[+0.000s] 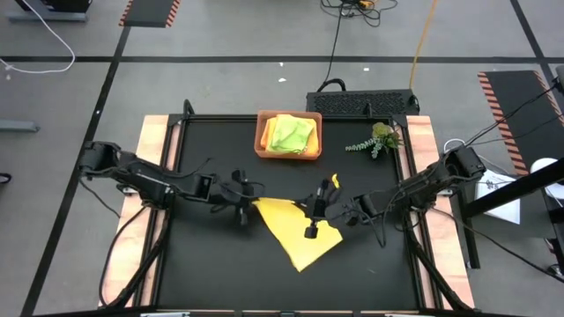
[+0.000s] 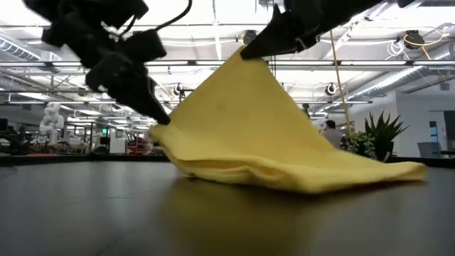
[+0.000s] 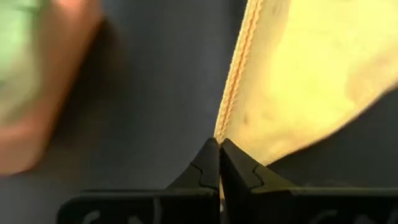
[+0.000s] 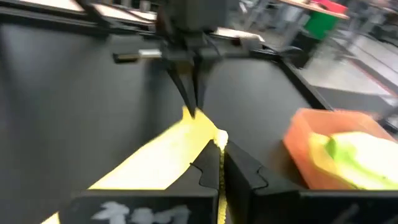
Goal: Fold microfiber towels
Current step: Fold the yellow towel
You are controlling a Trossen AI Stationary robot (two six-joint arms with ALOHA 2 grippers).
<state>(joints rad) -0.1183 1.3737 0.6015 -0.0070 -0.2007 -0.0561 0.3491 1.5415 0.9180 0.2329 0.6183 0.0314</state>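
Mid-table, we find the way blocked by a yellow towel (image 1: pixel 295 231) tented between the left gripper (image 1: pixel 250 204) and the right gripper (image 1: pixel 319 210), both pinched shut on its raised corners, the arms reaching in from either side. At the far edge the orange tray (image 1: pixel 261 141), heaped with folded cloths (image 1: pixel 291 134), closes the centre, and a plant sprig (image 1: pixel 377 141) stands just right of it. We see bare black mat (image 1: pixel 220 273) open along the near side and in the far left corner
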